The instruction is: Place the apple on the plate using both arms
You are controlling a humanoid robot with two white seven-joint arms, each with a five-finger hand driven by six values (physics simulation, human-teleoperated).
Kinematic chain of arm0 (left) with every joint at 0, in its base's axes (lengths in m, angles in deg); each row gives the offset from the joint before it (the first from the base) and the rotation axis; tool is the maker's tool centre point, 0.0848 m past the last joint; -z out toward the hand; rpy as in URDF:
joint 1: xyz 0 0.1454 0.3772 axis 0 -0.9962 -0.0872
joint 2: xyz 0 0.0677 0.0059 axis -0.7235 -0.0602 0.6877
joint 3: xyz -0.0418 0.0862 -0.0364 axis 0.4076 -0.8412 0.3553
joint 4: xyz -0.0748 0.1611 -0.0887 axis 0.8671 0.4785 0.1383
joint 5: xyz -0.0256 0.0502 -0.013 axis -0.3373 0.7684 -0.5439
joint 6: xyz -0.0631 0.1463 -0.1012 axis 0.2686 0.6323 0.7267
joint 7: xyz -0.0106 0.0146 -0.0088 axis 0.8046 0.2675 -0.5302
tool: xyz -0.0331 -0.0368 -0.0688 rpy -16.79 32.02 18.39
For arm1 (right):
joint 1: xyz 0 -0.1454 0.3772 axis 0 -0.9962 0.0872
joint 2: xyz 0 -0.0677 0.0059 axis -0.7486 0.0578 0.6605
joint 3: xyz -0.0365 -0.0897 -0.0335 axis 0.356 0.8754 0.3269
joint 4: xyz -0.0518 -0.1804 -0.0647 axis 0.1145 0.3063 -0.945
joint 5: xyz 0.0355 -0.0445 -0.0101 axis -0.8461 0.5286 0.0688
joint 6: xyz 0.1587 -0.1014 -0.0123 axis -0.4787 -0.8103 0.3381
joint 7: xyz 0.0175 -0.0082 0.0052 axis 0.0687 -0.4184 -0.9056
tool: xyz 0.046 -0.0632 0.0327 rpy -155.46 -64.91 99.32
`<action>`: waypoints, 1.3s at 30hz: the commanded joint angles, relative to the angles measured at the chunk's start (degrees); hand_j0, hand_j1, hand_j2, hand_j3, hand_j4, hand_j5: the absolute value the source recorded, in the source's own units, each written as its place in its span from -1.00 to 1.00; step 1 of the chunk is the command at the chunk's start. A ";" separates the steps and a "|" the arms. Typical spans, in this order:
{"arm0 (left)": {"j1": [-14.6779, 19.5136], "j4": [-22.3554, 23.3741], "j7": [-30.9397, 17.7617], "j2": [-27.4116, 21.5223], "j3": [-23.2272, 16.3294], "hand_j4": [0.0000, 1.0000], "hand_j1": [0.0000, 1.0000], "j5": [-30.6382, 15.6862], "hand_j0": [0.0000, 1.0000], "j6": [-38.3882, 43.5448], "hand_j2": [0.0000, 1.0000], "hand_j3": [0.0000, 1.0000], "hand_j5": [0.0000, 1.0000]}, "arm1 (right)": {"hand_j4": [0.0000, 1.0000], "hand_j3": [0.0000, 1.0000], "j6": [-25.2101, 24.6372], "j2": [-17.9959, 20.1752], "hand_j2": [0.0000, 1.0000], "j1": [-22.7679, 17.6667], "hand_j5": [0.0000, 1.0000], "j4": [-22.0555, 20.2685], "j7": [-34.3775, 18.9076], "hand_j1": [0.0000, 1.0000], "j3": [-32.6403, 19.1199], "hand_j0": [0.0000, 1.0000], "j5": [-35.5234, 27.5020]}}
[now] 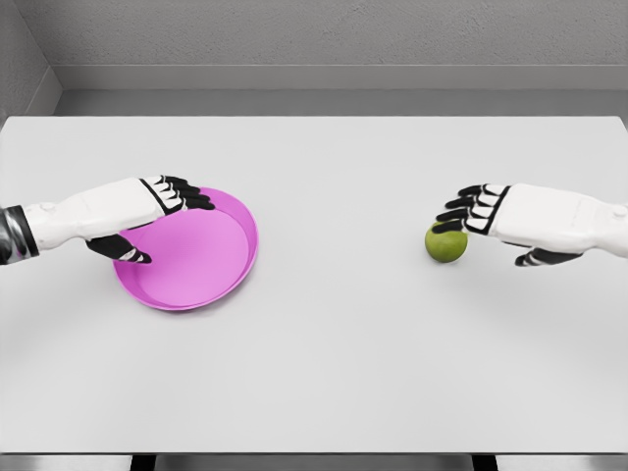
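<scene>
Two white five-fingered hands were seen over the pale grey table [324, 373]. The left hand [137, 221] was spread, ungrasping, over the shallow round pink plate [211, 270]. The small round green apple [446, 242] lay on the table, well apart, brushed by the loosely spread right hand [500, 221]. A nudge could roll it away.
</scene>
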 commanded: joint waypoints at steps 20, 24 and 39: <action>0.09 -0.10 -0.74 0.49 0.04 1.00 1.00 -0.38 1.00 0.07 1.00 1.00 1.00 | 1.00 1.00 -0.09 -0.23 1.00 3.51 1.00 11.44 -17.26 1.00 4.94 1.00 -31.51; 0.35 -0.10 -2.14 0.67 0.04 1.00 1.00 -0.38 1.00 0.07 1.00 1.00 1.00 | 1.00 1.00 -0.09 -4.71 1.00 5.27 1.00 11.44 -17.26 1.00 5.47 1.00 -32.92; 0.53 -0.01 -2.76 1.28 0.04 1.00 1.00 -0.38 1.00 0.07 1.00 1.00 1.00 | 1.00 1.00 -3.71 -10.96 1.00 7.12 1.00 17.59 -17.26 1.00 7.49 1.00 -26.15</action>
